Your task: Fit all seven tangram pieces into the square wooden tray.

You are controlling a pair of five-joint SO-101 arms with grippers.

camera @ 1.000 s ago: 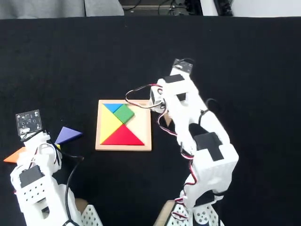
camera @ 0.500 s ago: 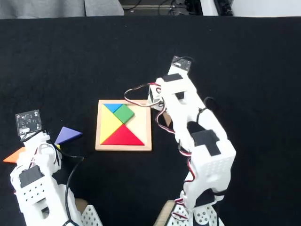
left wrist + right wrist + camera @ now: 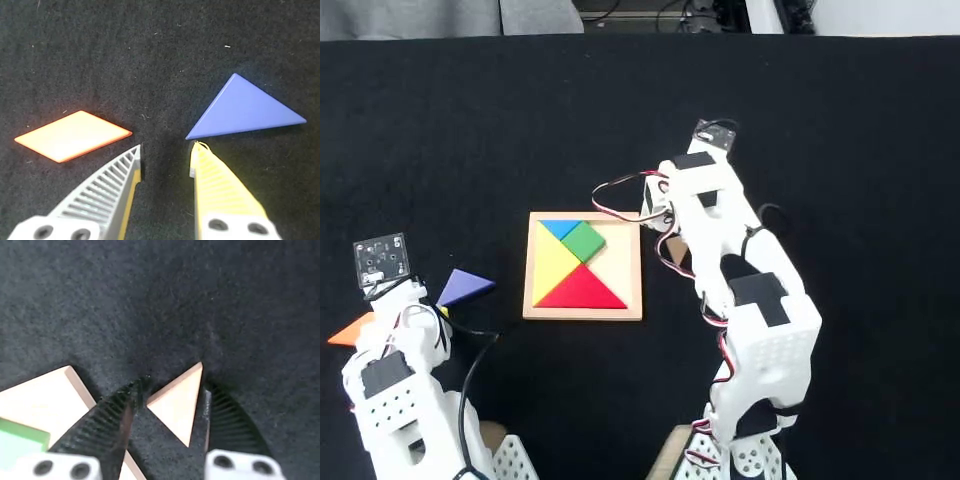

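Right wrist view, triangle [image 3: 177,407] (pale) inside tool [image 3: 174,387]

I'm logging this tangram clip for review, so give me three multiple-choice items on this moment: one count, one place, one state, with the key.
1. How many pieces lie in the tray? A four; B six; C seven.
2. Where is the pale triangle? A inside the tray; B on the black cloth, between the fingers of the right gripper; C stacked on another piece.
3. How is the left gripper? A shut on a piece; B open, holding nothing; C shut, empty.

Key:
1 A: the blue triangle, green square, yellow triangle and red triangle lie there.
2 B: the right wrist view shows it flat on the cloth between the fingers.
3 B: its fingers stand apart over the cloth with nothing between them.
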